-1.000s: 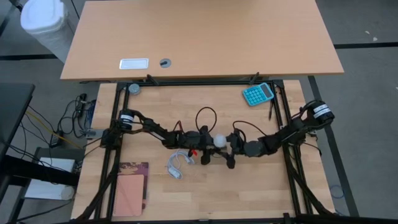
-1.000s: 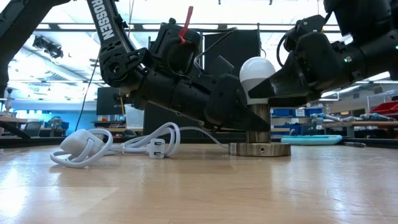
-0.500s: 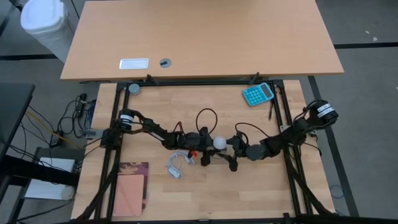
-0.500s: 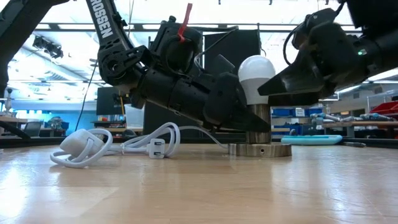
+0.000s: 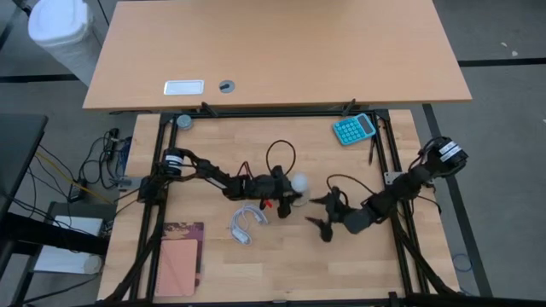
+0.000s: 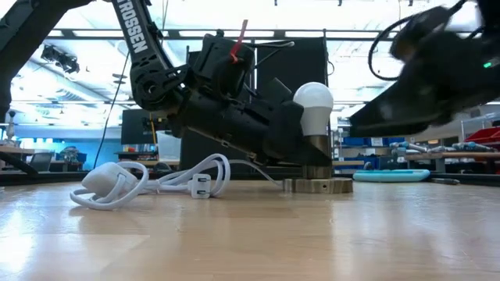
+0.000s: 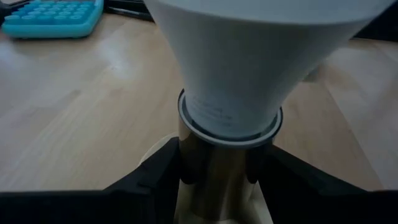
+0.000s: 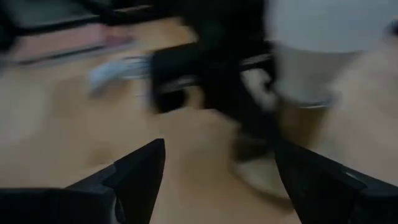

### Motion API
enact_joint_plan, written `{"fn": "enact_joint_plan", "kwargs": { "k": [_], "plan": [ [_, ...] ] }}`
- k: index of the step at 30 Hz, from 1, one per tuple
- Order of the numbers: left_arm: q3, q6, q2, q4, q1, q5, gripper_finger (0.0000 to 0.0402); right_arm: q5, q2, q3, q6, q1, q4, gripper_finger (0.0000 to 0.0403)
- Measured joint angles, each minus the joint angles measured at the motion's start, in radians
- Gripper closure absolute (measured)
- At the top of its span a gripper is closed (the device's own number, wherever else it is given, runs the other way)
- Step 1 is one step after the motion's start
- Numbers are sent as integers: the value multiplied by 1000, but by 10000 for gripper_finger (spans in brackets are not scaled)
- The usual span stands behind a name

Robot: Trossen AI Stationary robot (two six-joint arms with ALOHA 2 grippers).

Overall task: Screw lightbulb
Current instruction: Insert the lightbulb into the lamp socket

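A coiled white cord [image 6: 148,181] with its plug lies nearest the front edge of the wooden tabletop [image 5: 281,264] in the low view, slack and out of the way of the work behind it. Beyond it, near the middle of the tabletop, the lightbulb [image 6: 312,105] stands upright in a dark metal socket [image 6: 317,160] on a round flat base [image 6: 318,185], globe up. The left gripper [image 5: 286,194] reaches in low from the left edge, its arm stretched nearly flat along the wood and angled down at the wrist; its fingers [image 7: 149,180] sit narrowly parted on either side of the socket barrel, clamping it just under the bulb's pale taper, apparently to keep the fitting from turning while the bulb is twisted. Whether the bulb is fully seated cannot be told. To the bulb's right, just clear of it, the right gripper [image 5: 322,215] hangs above the wood with its jaws spread wide and nothing between them; its arm folds back from the right edge with the elbow bent, the wrist pointing toward the bulb, a pose that reads as the gap between one twist and the next. Farthest back, a turquoise calculator [image 5: 353,129] lies by the far right corner, taking no part
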Motion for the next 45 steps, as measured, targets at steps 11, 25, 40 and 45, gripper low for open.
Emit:
{"fn": "enact_joint_plan", "kwargs": {
  "k": [11, 25, 40, 45],
  "plan": [
    [-3, 5, -1, -5, 0, 46, 211, -205, 0, -5, -176, -216, 61, 98],
    [2, 24, 1, -11, -4, 79, 211, -251, 2, -56, -104, -243, 33, 98],
    [1, 24, 1, -12, -4, 84, 211, -369, 2, -57, -260, -317, 226, 97],
    [0, 24, 1, -11, -4, 83, 211, -386, 1, -57, -271, -315, 262, 97]
  ]
}}
